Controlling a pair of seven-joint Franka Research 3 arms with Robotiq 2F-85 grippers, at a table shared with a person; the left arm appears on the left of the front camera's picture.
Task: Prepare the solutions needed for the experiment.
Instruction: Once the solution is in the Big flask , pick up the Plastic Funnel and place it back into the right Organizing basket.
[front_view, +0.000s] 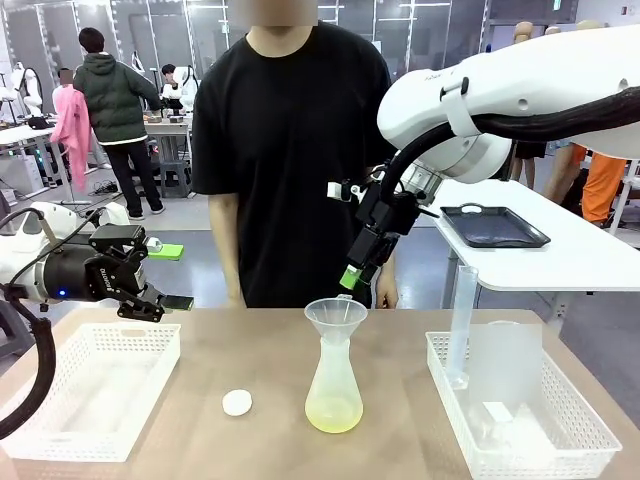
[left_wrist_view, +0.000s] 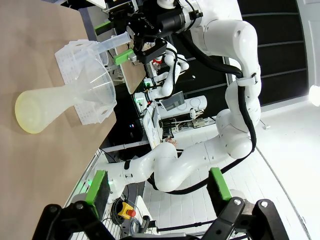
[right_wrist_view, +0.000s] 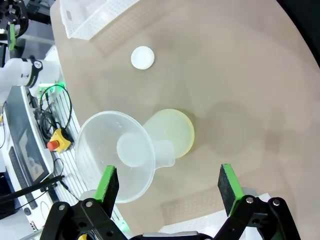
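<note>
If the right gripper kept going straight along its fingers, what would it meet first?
Probably the funnel, seated in the flask just below the open right gripper. Depth is unclear, so it could pass beside it to the table.

Left arm (front_view: 25, 262): I see it enter low from the left side, wrist roughly level. Left end effector (front_view: 168, 277): it points toward the middle, jaws spread wide, nothing between them. Right arm (front_view: 520, 90): it reaches in high from the right, the wrist bent downward. Right end effector (front_view: 356, 280): it hangs tilted down, its green pads (right_wrist_view: 107, 182) fully apart and empty.
</note>
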